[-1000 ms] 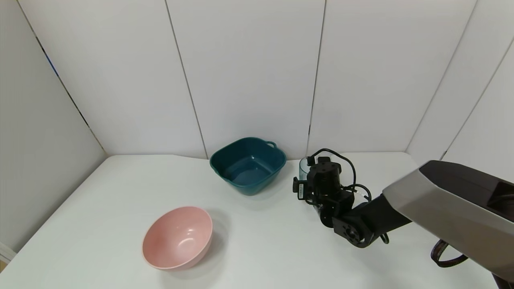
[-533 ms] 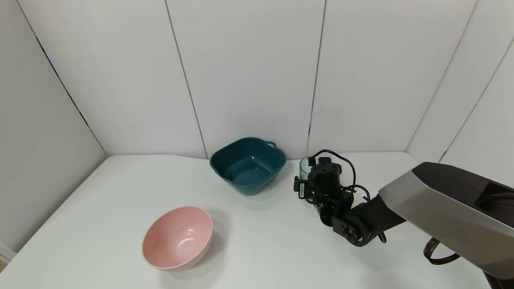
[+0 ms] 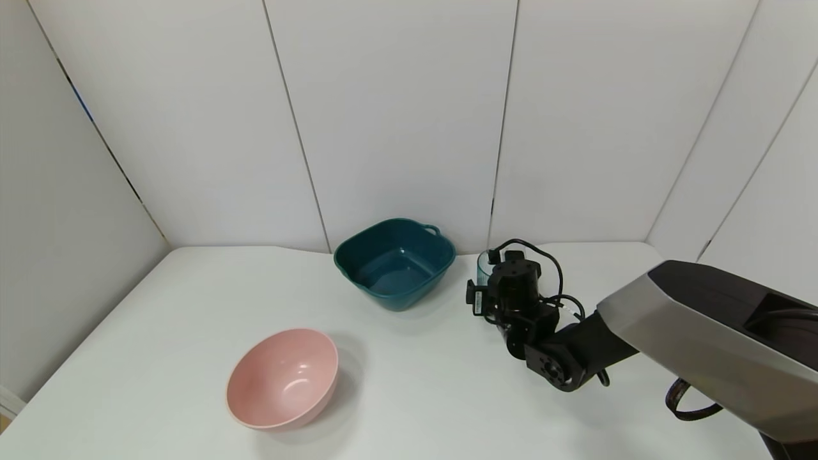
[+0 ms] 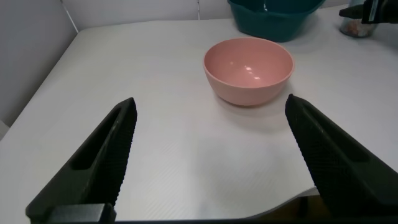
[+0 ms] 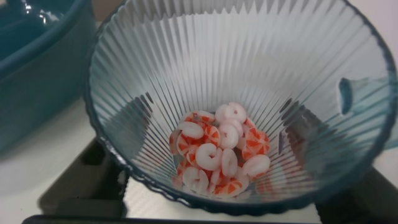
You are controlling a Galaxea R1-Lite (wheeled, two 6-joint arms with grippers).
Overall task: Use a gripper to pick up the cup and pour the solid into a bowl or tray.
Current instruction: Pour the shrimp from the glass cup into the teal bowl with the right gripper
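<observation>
Right gripper at the cup: jaws set one on each side of the cup's base, dark fingers visible through and beneath the ribbed wall. Whether they press the cup or only bracket it, cannot tell. Cup stands between the jaws, upright on the white table, mouth up. It is transparent light blue, finely ribbed from rim to base, with a side handle on one flank. The solid lies in a small heap at the bottom: little round white and orange-pink discs, filling only the base.

Just beyond the jaws, to the robot's left of the cup, the dark teal squarish bowl, near but apart.

Farther out, well apart, a round pink bowl.

Left gripper hangs off the near table edge, jaws spread wide, nothing between them, pink bowl ahead.
</observation>
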